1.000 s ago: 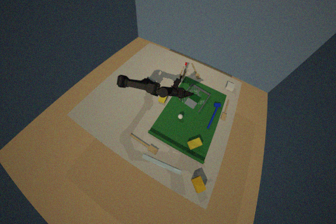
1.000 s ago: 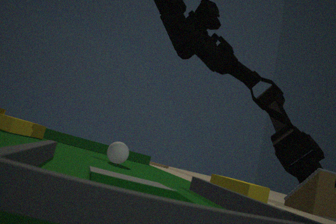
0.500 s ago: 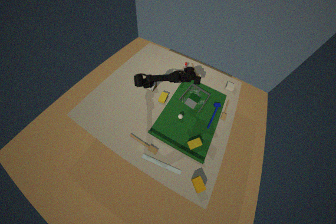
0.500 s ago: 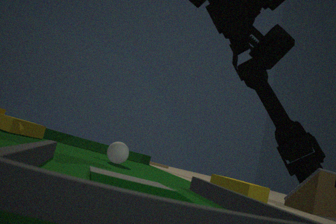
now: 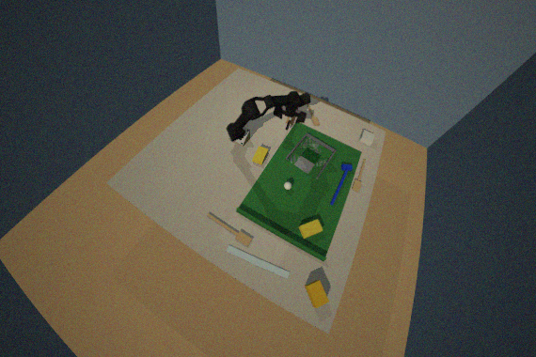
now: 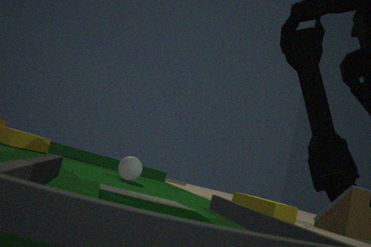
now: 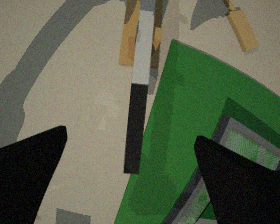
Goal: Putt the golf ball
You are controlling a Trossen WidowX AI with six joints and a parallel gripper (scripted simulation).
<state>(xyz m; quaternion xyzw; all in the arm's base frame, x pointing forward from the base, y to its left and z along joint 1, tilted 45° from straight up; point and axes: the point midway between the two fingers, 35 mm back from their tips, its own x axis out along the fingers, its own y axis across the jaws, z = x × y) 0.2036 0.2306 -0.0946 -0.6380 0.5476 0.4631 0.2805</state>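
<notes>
My gripper is open and empty. It hangs over the far left corner of the green course. In the wrist view a putter's dark grip lies right below, between the fingers, with its pale shaft running up out of frame. Its head is not in view, and in the top view the arm hides it. The white golf ball rests on the low part of the course. The raised green in its grey frame lies beyond the ball, with a grey ramp.
A blue putter lies on the course's right side. Wooden putters lie around it. Yellow blocks, a white box and a pale bar also lie about.
</notes>
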